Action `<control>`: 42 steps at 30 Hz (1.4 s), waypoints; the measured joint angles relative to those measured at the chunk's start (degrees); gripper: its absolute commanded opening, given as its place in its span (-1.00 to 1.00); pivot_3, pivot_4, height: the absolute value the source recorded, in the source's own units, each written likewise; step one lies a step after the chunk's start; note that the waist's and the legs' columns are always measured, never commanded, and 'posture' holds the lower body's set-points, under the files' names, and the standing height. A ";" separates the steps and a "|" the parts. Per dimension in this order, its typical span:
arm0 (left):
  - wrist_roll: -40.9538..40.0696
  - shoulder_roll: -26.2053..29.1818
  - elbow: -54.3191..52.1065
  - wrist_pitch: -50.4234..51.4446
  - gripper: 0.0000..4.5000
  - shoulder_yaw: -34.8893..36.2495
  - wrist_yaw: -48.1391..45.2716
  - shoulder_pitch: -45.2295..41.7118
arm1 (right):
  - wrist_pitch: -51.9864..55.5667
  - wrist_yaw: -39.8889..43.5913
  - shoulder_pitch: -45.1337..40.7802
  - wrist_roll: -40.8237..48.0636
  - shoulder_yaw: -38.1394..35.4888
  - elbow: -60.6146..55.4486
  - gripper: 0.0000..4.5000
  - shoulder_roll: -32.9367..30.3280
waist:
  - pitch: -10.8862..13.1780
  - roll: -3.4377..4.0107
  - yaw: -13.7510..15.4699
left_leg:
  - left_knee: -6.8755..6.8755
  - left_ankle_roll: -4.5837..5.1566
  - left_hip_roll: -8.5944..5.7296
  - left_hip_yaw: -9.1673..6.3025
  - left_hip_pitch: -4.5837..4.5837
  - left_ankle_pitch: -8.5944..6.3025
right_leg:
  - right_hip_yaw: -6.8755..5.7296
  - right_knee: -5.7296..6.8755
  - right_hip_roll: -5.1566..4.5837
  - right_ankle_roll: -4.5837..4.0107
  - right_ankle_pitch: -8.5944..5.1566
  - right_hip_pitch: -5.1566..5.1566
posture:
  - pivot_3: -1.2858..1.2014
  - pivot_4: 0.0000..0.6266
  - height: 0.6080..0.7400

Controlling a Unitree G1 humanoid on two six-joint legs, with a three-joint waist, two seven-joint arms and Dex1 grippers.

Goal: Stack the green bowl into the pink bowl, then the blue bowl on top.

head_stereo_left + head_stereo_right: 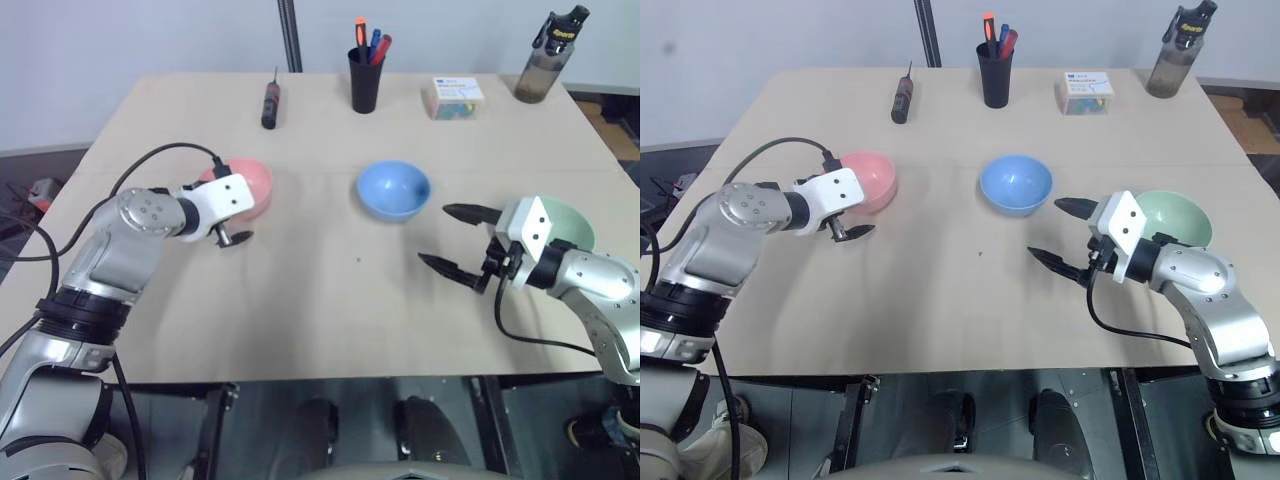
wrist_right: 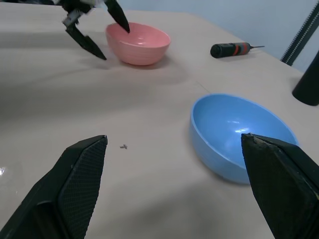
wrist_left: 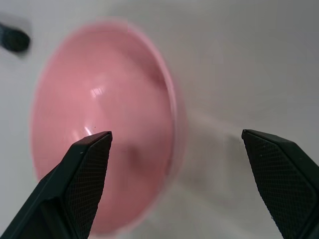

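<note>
While all three bowls sit apart on the table (image 1: 300, 320), we list: pink bowl (image 1: 250, 188) by our left gripper (image 2: 97, 31), fingers spread; blue bowl (image 1: 393, 189) centre; green bowl (image 1: 1175, 217) behind our right gripper (image 1: 1060, 233), fingers wide, empty.

Surface: light beige flat table (image 1: 300, 330) | Bowls: salmon-pink plastic bowl (image 1: 872, 178), sky-blue plastic bowl (image 1: 1015, 184), mint-green plastic bowl (image 1: 1180, 215) | Far edge: black screwdriver (image 1: 902, 98), black pen cup (image 1: 993, 76), small box (image 1: 1086, 93), dark bottle (image 1: 1173, 52)
</note>
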 measured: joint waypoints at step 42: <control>-19.07 -13.90 -9.40 -12.81 0.91 -1.74 -30.25 -4.89 | 1.93 -13.96 10.63 -8.17 -7.33 -2.61 1.00 -0.57 | 0.00 -0.01 -0.14 | 0.11 0.02 0.06 0.01 0.03 0.00 | 0.05 0.03 0.00 0.00 0.00 0.07 | 0.03 -0.52 1.00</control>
